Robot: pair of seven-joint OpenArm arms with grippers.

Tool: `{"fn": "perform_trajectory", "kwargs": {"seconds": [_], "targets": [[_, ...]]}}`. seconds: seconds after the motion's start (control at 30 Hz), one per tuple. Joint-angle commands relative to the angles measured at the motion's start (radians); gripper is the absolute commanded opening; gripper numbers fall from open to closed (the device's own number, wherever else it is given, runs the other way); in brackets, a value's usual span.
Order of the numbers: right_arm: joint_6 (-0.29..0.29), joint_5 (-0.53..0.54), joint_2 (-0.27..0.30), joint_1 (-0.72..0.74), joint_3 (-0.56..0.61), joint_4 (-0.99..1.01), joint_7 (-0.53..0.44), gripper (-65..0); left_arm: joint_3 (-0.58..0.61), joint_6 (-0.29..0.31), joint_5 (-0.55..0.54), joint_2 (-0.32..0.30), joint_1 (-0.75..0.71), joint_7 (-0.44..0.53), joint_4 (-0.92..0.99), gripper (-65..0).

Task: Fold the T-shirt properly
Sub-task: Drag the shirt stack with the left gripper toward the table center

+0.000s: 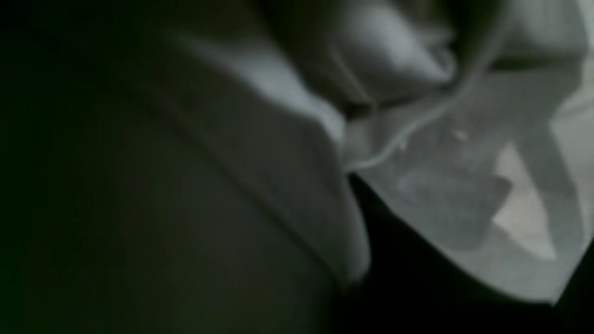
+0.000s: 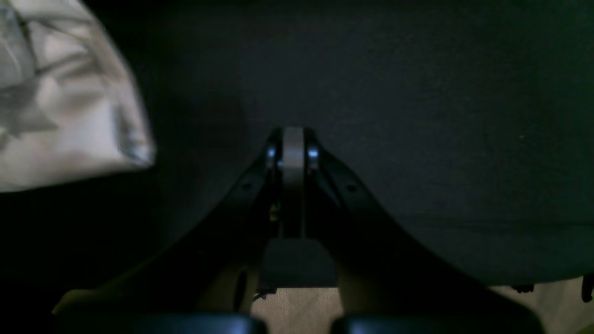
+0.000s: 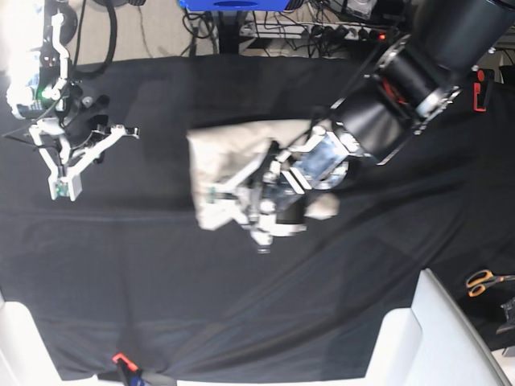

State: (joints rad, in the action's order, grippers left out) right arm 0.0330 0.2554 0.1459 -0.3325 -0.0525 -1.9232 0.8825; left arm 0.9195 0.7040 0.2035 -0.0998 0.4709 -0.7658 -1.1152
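Note:
The cream T-shirt [image 3: 221, 149] lies bunched in the middle of the black table cloth [image 3: 161, 265], partly folded over itself. My left gripper [image 3: 225, 197] reaches in from the right and sits on the shirt's near edge, shut on a fold of it. In the left wrist view, blurred folds of the T-shirt [image 1: 417, 153] fill the frame and hide the fingers. My right gripper [image 3: 63, 190] hovers over bare black cloth at the far left, well apart from the shirt. Its fingers [image 2: 293, 144] are pressed together with nothing between them, and a corner of the T-shirt [image 2: 60, 116] shows at upper left.
Orange-handled scissors [image 3: 485, 281] lie at the right edge of the table. White blocks [image 3: 434, 338] stand at the front right, and a white one [image 3: 16, 346] at the front left. A red clip [image 3: 121, 359] holds the cloth's front edge. Cables [image 3: 306, 24] run behind the table.

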Motion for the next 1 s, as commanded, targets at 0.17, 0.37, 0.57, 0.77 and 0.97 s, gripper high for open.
{"fn": "perform_trajectory", "kwargs": {"seconds": [0.17, 0.37, 0.57, 0.77, 0.97], "targets": [[-0.002, -0.001, 0.005, 0.006, -0.008, -0.014, -0.015, -64.8, 0.054, -0.006, -0.042, 0.028, 0.035, 0.007, -0.012, -65.0], [-0.002, -0.003, 0.005, 0.013, -0.004, 0.014, -0.018, -64.8, 0.017, -0.006, -0.072, 0.025, 0.039, 0.007, -0.012, -65.0], [-0.002, -0.003, 0.005, 0.013, -0.004, 0.015, -0.019, -64.8, 0.020, -0.006, -0.082, 0.012, 0.050, 0.006, -0.007, -65.0], [-0.002, -0.003, 0.005, 0.014, -0.004, 0.015, -0.019, -64.8, 0.020, -0.006, -0.072, 0.012, 0.052, 0.013, 0.042, -65.0], [-0.002, -0.003, 0.005, 0.014, -0.002, 0.015, -0.019, -64.8, 0.023, -0.006, -0.071, 0.015, 0.075, 0.015, 0.050, -65.0]]}}
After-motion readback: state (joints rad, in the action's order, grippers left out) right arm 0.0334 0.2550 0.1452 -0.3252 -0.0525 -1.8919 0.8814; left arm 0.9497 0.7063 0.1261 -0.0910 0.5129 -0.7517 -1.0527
